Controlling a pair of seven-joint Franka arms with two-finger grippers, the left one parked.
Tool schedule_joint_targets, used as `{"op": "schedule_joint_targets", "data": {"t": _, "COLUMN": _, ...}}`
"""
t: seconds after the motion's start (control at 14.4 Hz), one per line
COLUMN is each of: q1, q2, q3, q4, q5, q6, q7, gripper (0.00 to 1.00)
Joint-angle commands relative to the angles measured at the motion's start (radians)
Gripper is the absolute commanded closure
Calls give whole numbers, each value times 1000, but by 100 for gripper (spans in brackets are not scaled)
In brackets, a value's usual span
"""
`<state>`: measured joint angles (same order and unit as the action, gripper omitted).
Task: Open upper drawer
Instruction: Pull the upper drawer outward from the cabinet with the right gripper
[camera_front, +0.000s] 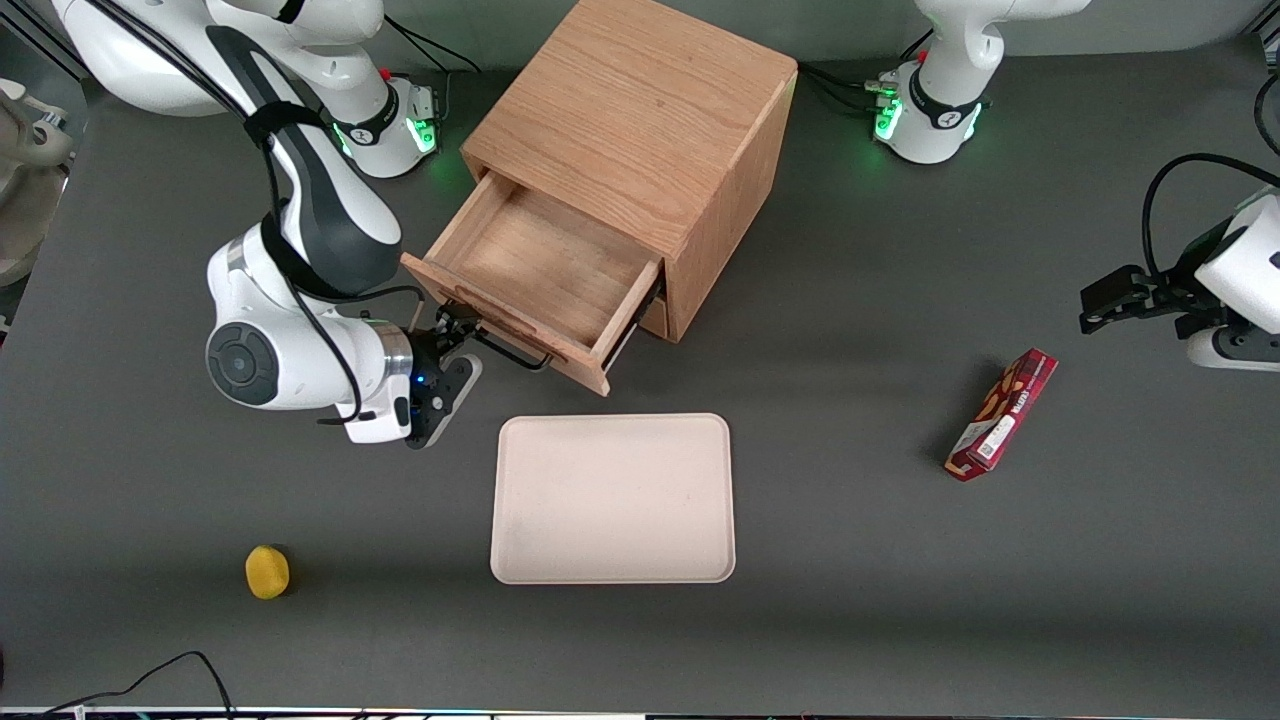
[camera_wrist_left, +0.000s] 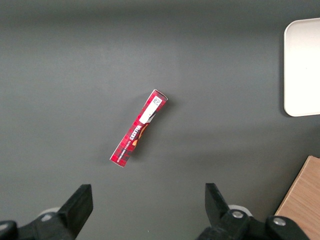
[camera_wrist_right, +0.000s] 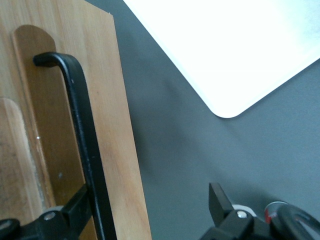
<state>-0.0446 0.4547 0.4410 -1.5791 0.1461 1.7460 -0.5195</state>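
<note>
The light oak cabinet (camera_front: 640, 130) stands at the back middle of the table. Its upper drawer (camera_front: 545, 265) is pulled well out, and its shallow wooden tray shows nothing inside. The black bar handle (camera_front: 510, 350) runs along the drawer's oak front. My right gripper (camera_front: 455, 330) is at the working arm's end of that handle, in front of the drawer. In the right wrist view the handle (camera_wrist_right: 80, 125) passes close by one finger, against the oak front (camera_wrist_right: 117, 150). The gripper (camera_wrist_right: 149, 195) is open, with the fingers wide apart. The lower drawer is mostly hidden under the upper one.
A beige tray (camera_front: 612, 498) lies flat in front of the open drawer, nearer the front camera; it also shows in the right wrist view (camera_wrist_right: 235, 50). A yellow object (camera_front: 267, 572) sits near the front edge. A red box (camera_front: 1003, 413) lies toward the parked arm's end.
</note>
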Motion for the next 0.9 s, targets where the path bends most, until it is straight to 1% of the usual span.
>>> {"op": "schedule_joint_targets", "data": {"t": 0.0, "q1": 8, "q2": 36, "q3": -19, "q4": 57, "q5": -20, "q6": -31, "q7": -28, "gripper": 0}}
{"op": "schedule_joint_targets", "data": {"t": 0.28, "q1": 9, "q2": 61, "q3": -21, "q4": 105, "q5": -46, "q6": -65, "q7": -28, "gripper": 0}}
{"op": "schedule_joint_targets", "data": {"t": 0.49, "q1": 8, "q2": 64, "q3": -21, "q4": 119, "q5": -48, "q6": -86, "q7": -30, "gripper": 0}}
{"op": "schedule_joint_targets", "data": {"t": 0.62, "q1": 6, "q2": 64, "q3": -22, "q4": 136, "q5": -49, "q6": -108, "q7": -66, "gripper": 0}}
{"op": "schedule_joint_targets", "data": {"t": 0.83, "q1": 8, "q2": 64, "q3": -48, "q4": 140, "q5": -48, "q6": -109, "q7": -76, "gripper": 0}}
